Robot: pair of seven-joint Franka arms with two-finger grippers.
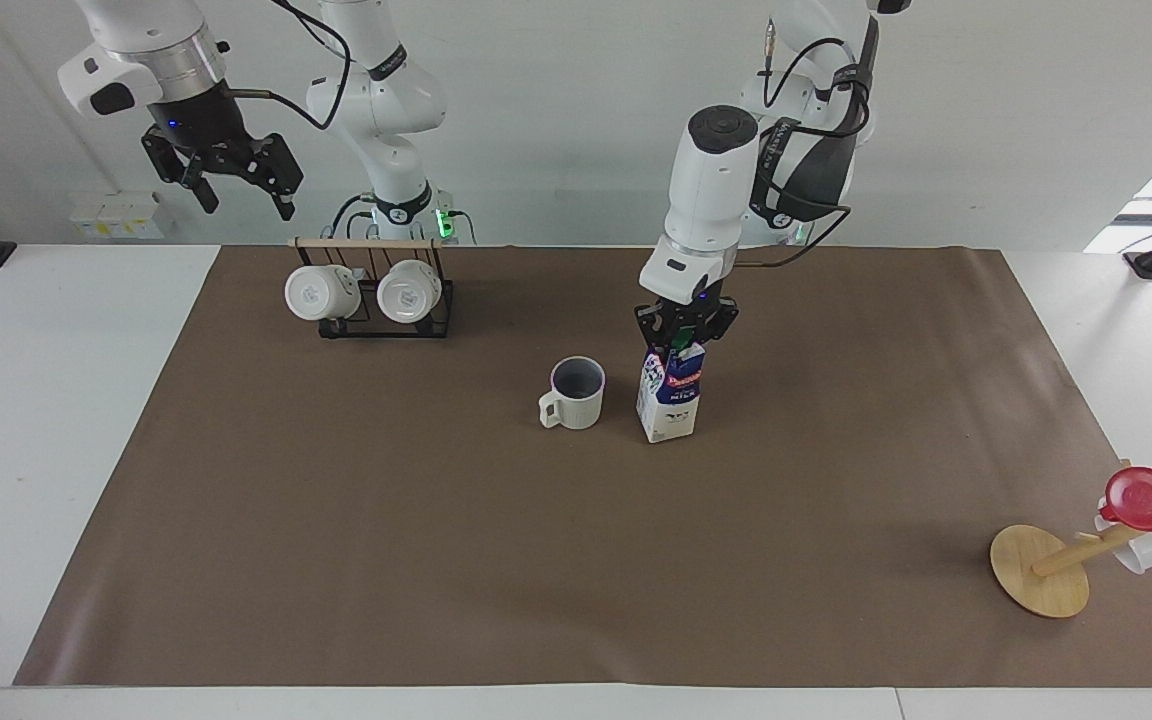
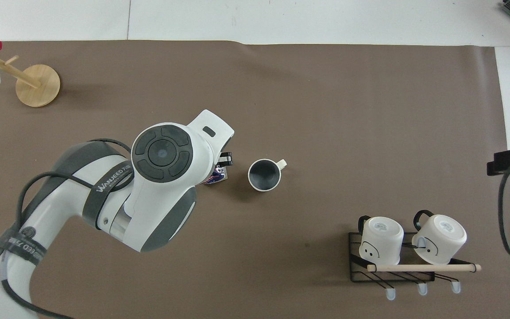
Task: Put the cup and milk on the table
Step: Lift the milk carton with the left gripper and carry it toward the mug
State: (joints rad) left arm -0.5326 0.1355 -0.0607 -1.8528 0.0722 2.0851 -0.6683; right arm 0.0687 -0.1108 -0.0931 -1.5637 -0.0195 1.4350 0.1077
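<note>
The cream-white cup (image 1: pixel 575 394) stands upright on the brown sheet of the table (image 1: pixel 436 560), near its middle; it also shows in the overhead view (image 2: pixel 264 174). The milk carton (image 1: pixel 670 392) stands upright on the sheet right beside the cup, toward the left arm's end. My left gripper (image 1: pixel 685 332) is shut on the carton's top, at the green cap. In the overhead view the left arm hides most of the carton (image 2: pixel 216 177). My right gripper (image 1: pixel 233 188) hangs open and empty, high above the table's edge by the mug rack.
A black wire rack (image 1: pixel 384 300) with two white mugs (image 2: pixel 381 239) stands near the right arm's base. A wooden mug tree (image 1: pixel 1041 568) with a red cup (image 1: pixel 1151 498) stands at the table's corner farthest from the robots, at the left arm's end.
</note>
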